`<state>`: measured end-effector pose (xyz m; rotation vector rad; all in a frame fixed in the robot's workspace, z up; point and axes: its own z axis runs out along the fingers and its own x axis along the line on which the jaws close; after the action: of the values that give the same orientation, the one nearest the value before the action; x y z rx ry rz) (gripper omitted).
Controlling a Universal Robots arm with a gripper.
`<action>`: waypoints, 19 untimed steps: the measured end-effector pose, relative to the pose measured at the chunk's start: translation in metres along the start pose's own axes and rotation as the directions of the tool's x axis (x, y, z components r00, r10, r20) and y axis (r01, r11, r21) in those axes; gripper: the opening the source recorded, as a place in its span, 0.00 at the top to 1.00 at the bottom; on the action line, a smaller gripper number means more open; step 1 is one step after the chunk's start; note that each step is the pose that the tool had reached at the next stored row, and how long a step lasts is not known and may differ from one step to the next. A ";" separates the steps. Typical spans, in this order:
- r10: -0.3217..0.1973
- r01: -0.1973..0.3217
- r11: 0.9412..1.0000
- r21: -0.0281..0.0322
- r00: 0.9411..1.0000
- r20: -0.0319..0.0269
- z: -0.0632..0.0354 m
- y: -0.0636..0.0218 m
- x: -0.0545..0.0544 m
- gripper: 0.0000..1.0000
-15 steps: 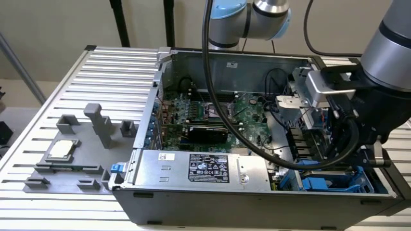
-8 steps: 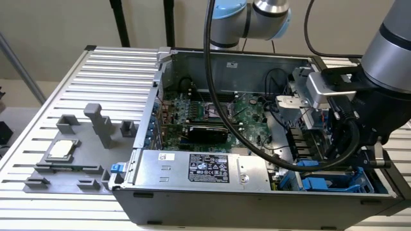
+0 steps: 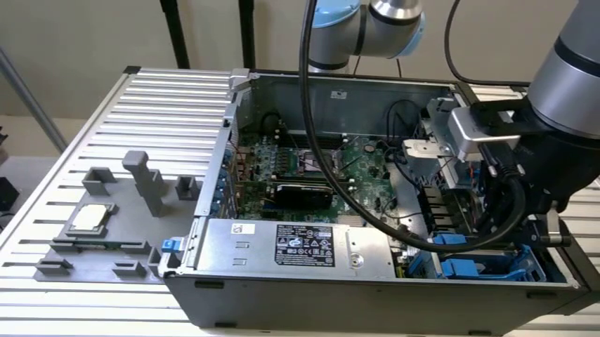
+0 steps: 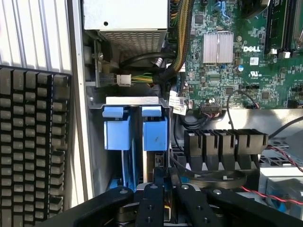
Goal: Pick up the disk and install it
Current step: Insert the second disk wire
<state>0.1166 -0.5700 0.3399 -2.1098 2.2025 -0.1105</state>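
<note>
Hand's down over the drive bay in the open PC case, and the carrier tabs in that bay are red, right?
Not red. The wrist view shows the hand over the drive bay of the open case, and the carrier tabs there are blue. The rest stands.

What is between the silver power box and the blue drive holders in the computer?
In the wrist view, a white plug with bundled wires sits between the power supply and the blue carriers.

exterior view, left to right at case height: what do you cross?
Grey fixture tray holding a small silver chip → labelled power supply → blue drive carriers in the case's corner bay, under the arm's wrist.
</note>
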 end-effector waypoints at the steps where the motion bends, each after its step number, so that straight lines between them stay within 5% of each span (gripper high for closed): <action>1: 0.000 0.000 1.000 0.000 1.000 0.000 0.0007 0.0001 0.000 1.00; 9: 0.000 0.000 1.000 0.000 1.000 0.001 0.0042 0.0005 0.000 1.00; 10: 0.000 0.000 1.000 0.000 1.000 0.001 0.0040 0.0004 0.000 0.00; 15: 0.000 0.000 1.000 0.000 1.000 0.003 -0.0040 -0.0002 0.000 0.00; 19: 0.001 -0.001 1.000 -0.001 1.000 0.013 -0.0150 0.0026 0.000 0.00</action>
<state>0.1124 -0.5702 0.3544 -2.1031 2.1972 -0.0960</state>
